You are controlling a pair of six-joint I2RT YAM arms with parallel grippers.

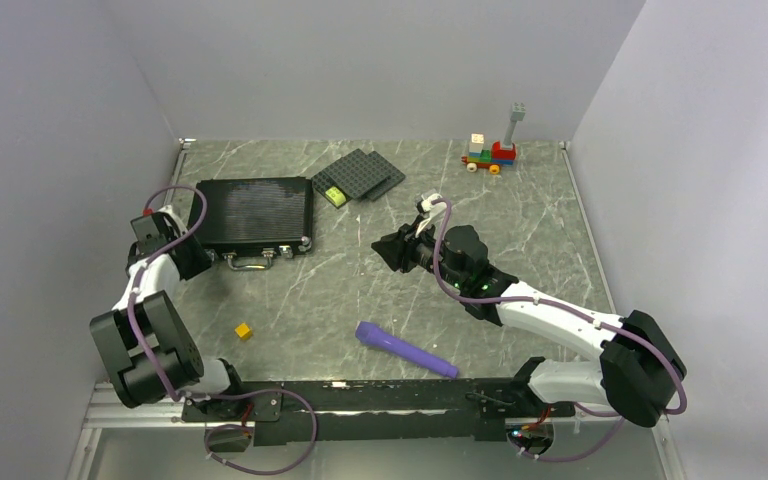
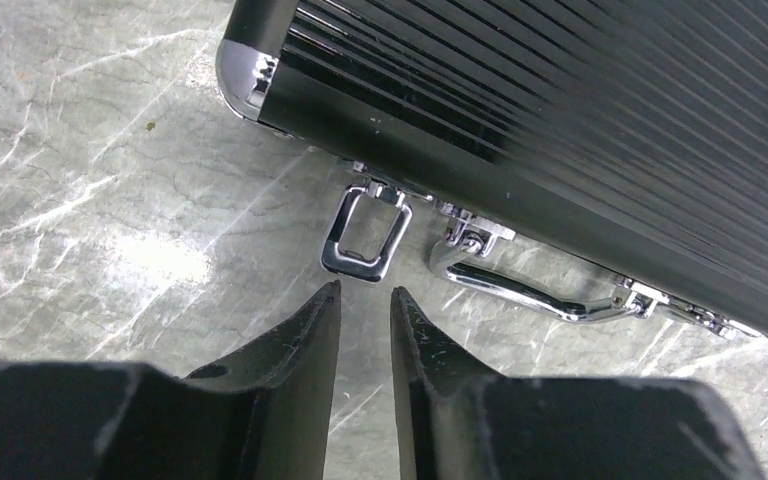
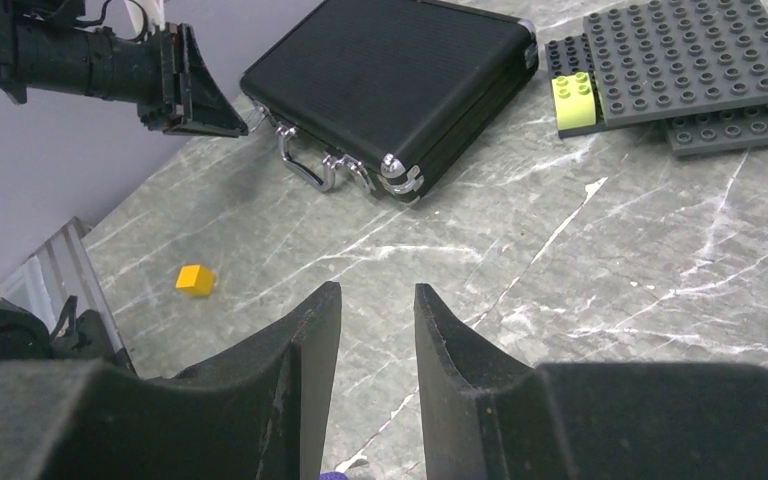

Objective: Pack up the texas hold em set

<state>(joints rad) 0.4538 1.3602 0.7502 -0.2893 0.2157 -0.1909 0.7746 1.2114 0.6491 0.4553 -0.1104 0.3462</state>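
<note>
The black ribbed case (image 1: 255, 213) lies closed at the back left of the table, handle side towards me. In the left wrist view its silver latch (image 2: 365, 235) sticks out from the front wall, beside the chrome handle (image 2: 530, 285). My left gripper (image 2: 365, 292) points at that latch, tips just short of it, jaws a narrow gap apart with nothing between them. From above, the left gripper (image 1: 195, 258) sits at the case's front left corner. My right gripper (image 1: 385, 250) hovers mid-table, right of the case (image 3: 390, 70). The right gripper (image 3: 377, 290) is open and empty.
Dark grey studded plates (image 1: 360, 175) with a lime brick (image 1: 335, 195) lie to the right of the case, by its back right corner. A small yellow cube (image 1: 244, 331) and a purple cylinder (image 1: 405, 349) lie near the front. A toy brick train (image 1: 490, 153) stands at the back right.
</note>
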